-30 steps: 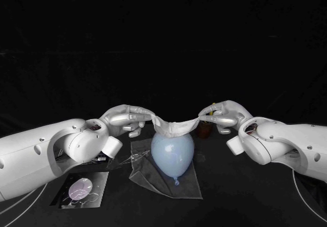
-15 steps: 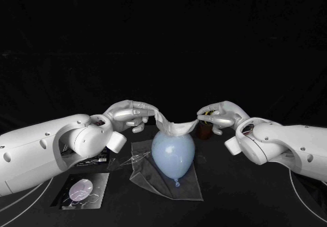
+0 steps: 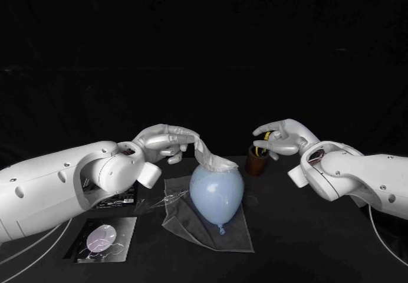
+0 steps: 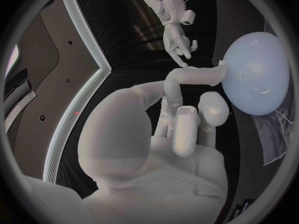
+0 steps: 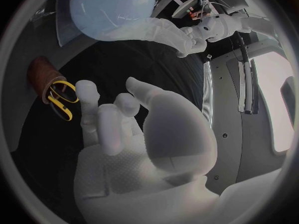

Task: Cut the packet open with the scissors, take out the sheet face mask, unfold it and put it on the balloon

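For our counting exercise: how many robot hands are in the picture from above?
2. The left hand pinches the mask that touches the balloon's top; the right hand is open, near the brown cup. None seems hidden.

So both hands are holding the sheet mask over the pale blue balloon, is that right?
Not quite: just the left hand holds the sheet mask over the balloon. The head view shows the right hand open and apart from the mask.

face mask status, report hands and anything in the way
Left hand pinches sheet mask, its far end draped on balloon top. Right hand holds nothing, off the mask. Brown cup with scissors beside right hand, not blocking.
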Controlling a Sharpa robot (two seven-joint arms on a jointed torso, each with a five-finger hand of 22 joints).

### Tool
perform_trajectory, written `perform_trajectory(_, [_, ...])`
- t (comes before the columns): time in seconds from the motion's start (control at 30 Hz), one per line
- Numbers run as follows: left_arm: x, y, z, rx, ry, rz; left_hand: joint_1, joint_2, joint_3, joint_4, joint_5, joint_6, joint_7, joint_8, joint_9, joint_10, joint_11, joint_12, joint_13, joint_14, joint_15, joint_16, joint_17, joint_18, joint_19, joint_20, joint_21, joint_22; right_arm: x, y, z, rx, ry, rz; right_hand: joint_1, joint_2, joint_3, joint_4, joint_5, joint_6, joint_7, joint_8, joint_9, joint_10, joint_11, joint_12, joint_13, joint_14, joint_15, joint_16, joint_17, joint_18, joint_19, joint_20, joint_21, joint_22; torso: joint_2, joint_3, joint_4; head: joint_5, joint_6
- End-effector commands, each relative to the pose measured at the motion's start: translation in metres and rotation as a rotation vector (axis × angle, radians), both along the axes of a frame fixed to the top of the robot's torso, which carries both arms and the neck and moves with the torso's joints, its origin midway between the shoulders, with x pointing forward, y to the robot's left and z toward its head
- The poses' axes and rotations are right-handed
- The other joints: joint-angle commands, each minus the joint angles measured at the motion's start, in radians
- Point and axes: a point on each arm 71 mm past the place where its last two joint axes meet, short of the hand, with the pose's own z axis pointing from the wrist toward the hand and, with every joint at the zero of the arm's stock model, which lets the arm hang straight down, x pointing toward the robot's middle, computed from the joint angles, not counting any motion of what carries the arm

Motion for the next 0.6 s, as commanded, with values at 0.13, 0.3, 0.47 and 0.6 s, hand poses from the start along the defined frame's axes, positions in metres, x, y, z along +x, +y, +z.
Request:
perform_trajectory(0.13, [0.001, -0.003, 0.003, -0.013, -0.003, 0.005, -0.001, 0.009, 0.003, -0.002, 0.003, 0.003, 0.003, 0.001, 0.17, 0.004, -0.003, -0.006, -0.002, 0.023, -0.006, 0.006, 0.0, -0.012, -0.001, -0.003, 0.002, 0.001, -0.004, 0.018, 0.011, -0.106, -0.115, 0.065, -0.013, -0.009, -0.021, 0.01, -0.005, 0.086, -0.018, 0.016, -0.01, 0.052, -0.01, 0.087, 0.032, 0.036, -0.007, 0.038, 0.05, -0.013, 0.06, -0.004, 0.084, 0.026, 0.001, 0.0016, 0.0007, 0.0, 0.003])
perform_trajectory(0.3, [0.002, -0.005, 0.002, -0.013, -0.002, 0.004, -0.002, 0.01, 0.003, -0.002, 0.003, 0.002, 0.003, 0.001, 0.171, 0.004, -0.003, -0.006, -0.002, 0.023, -0.006, 0.006, 0.0, -0.012, 0.0, -0.003, 0.003, 0.001, -0.018, 0.053, 0.017, -0.178, -0.247, 0.176, -0.031, -0.012, -0.039, 0.03, -0.001, 0.167, -0.045, 0.033, -0.026, 0.115, -0.033, 0.204, 0.09, 0.07, -0.027, 0.081, 0.117, -0.033, 0.129, -0.021, 0.198, 0.066, 0.001, 0.002, 0.0, -0.002, 0.005])
perform_trajectory(0.47, [0.003, -0.006, 0.002, -0.013, -0.001, 0.007, -0.002, 0.01, 0.003, -0.002, 0.003, 0.002, 0.003, 0.001, 0.171, 0.004, -0.003, -0.006, -0.002, 0.023, -0.006, 0.006, 0.0, -0.012, 0.0, -0.003, 0.003, 0.001, -0.03, 0.089, 0.019, -0.234, -0.368, 0.244, -0.06, -0.03, -0.062, 0.061, 0.032, 0.212, -0.062, 0.032, -0.048, 0.156, -0.048, 0.278, 0.131, 0.092, -0.041, 0.107, 0.16, -0.045, 0.173, -0.035, 0.268, 0.092, 0.0, 0.0002, 0.0007, -0.005, 0.006])
perform_trajectory(0.6, [0.004, -0.006, 0.002, -0.013, -0.001, 0.01, -0.002, 0.01, 0.003, -0.002, 0.003, 0.002, 0.003, 0.001, 0.171, 0.004, -0.003, -0.006, -0.002, 0.023, -0.006, 0.006, 0.0, -0.012, 0.0, -0.003, 0.003, 0.001, -0.033, 0.102, 0.019, -0.248, -0.415, 0.239, -0.079, -0.047, -0.077, 0.083, 0.069, 0.235, -0.07, 0.033, -0.059, 0.173, -0.056, 0.308, 0.148, 0.101, -0.048, 0.119, 0.183, -0.051, 0.193, -0.042, 0.3, 0.104, 0.001, -0.0001, 0.0016, -0.004, 0.006])
